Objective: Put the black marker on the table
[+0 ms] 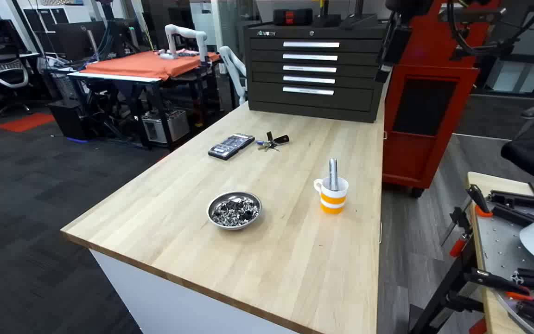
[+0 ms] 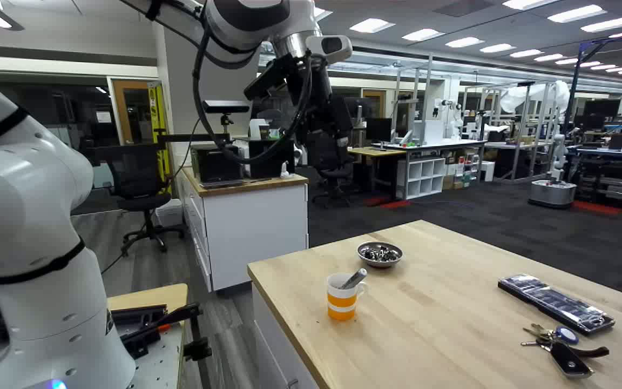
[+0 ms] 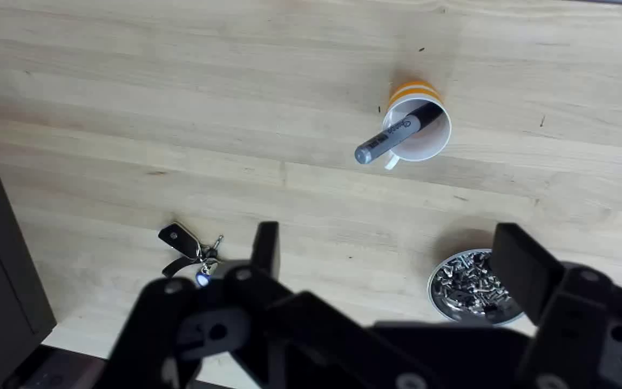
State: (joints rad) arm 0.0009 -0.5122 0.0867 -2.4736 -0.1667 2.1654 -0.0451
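The black marker (image 1: 333, 174) leans inside a white cup with orange bands (image 1: 333, 204), its grey end sticking out above the rim. It also shows in the other views (image 2: 353, 279) (image 3: 392, 138); in the wrist view its dark end is down in the cup. The cup stands upright on the light wood table (image 1: 276, 264), near one long edge. My gripper (image 3: 387, 229) is open and empty, its fingers wide apart, high above the tabletop. In an exterior view the gripper (image 2: 324, 138) hangs well above the cup, apart from it.
A metal bowl of screws (image 1: 234, 211) stands near the cup. A flat dark device (image 1: 231, 146) and keys (image 1: 272, 141) lie farther along the table. A dark drawer chest (image 1: 315, 69) stands at the table's end. A red cabinet (image 1: 429, 125) stands beside the table.
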